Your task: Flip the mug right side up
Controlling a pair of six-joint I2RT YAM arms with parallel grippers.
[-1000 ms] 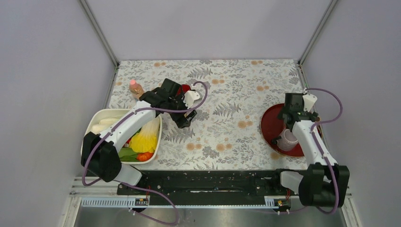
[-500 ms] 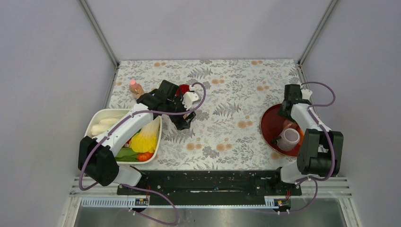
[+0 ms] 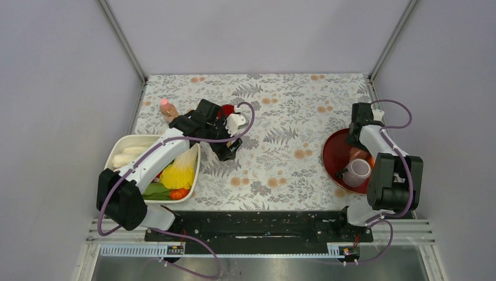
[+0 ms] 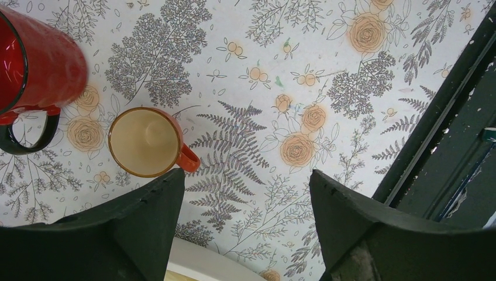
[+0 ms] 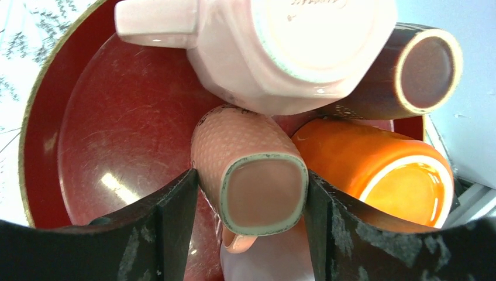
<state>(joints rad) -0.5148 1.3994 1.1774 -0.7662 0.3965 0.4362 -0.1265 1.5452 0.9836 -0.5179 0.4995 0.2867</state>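
Observation:
In the right wrist view a peach dotted mug (image 5: pixel 240 146) stands base up on the red tray (image 5: pixel 70 146), its handle towards the bottom of the frame. My right gripper (image 5: pixel 251 175) straddles it, and both fingers (image 5: pixel 169 216) touch its sides. In the top view the right gripper (image 3: pixel 355 139) is over the far part of the tray (image 3: pixel 330 155) and hides part of this mug. My left gripper (image 4: pixel 245 193) is open and empty above the table, beside a small orange mug (image 4: pixel 146 140) that stands upright.
On the tray a pale pink mug (image 5: pixel 292 52) and a brown cup (image 5: pixel 421 70) stand base up, and an orange cup (image 5: pixel 374 164) lies on its side. A red mug (image 4: pixel 41 64) is near the left gripper. A white bowl (image 3: pixel 117 153) of vegetables and a bottle (image 3: pixel 168 108) are at the left.
The right arm swung its elbow forward and the gripper moved a little toward the far edge of the tray, over the peach mug. The left arm barely moved.

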